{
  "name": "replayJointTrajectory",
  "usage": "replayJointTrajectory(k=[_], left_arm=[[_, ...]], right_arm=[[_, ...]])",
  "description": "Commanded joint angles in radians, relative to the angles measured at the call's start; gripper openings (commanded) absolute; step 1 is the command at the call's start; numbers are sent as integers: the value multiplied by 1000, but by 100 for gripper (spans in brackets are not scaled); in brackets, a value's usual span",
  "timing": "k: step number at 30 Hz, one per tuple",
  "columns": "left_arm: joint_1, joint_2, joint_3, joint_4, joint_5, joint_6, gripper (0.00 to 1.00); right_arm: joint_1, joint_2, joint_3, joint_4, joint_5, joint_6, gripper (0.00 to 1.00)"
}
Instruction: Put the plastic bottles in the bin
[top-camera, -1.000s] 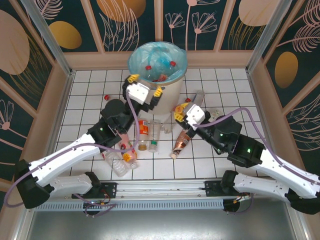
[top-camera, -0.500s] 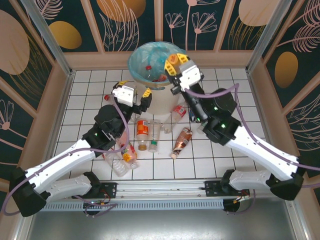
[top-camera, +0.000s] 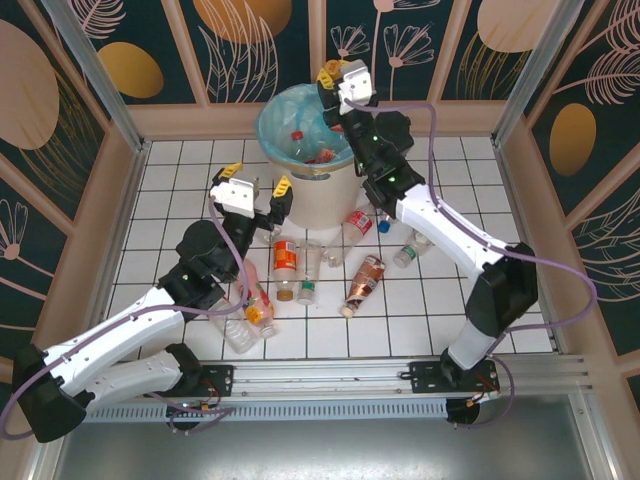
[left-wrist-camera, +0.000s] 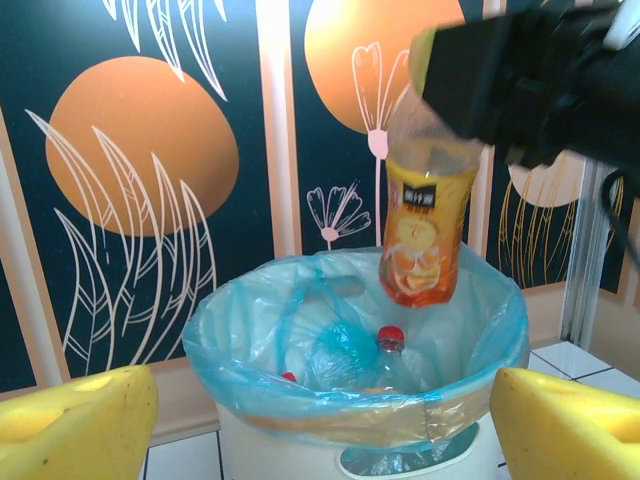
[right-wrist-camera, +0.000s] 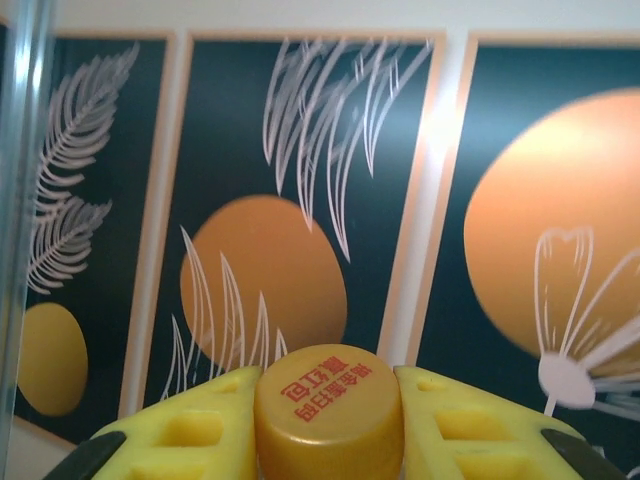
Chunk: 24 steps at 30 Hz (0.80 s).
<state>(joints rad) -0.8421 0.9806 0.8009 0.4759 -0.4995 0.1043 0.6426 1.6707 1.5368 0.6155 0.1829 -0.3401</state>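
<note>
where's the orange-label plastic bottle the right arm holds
Left wrist view, upper right: the bottle hangs from the right gripper above the round cream bin.

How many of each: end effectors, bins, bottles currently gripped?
End effectors: 2, left end effector open, right end effector shut
Bin: 1
Gripped bottle: 1, hanging from the right one above the bin
Total: 4

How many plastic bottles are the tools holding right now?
1: the clear orange-labelled plastic bottle, its yellow cap pinched in the right tool above the round cream bin. The left tool is open, empty.
</note>
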Motion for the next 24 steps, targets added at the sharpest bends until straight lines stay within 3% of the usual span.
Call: replayJointTrajectory(k=[1,4,12,24], left_arm=[[5,-3,-6,52,-2,8,86],[5,-9,-8,50,14,-1,86],[5,-9,-13,55,23,11,86],[6,-16,-14,56,30,14,87]], right_arm=[[-42,8,36,10,-42,165,0],[-65,28,21,-32,-71,221,3],[-84,46,-41,-37,-86,285,38],[-89,57,-42,-17,-83,283,40]])
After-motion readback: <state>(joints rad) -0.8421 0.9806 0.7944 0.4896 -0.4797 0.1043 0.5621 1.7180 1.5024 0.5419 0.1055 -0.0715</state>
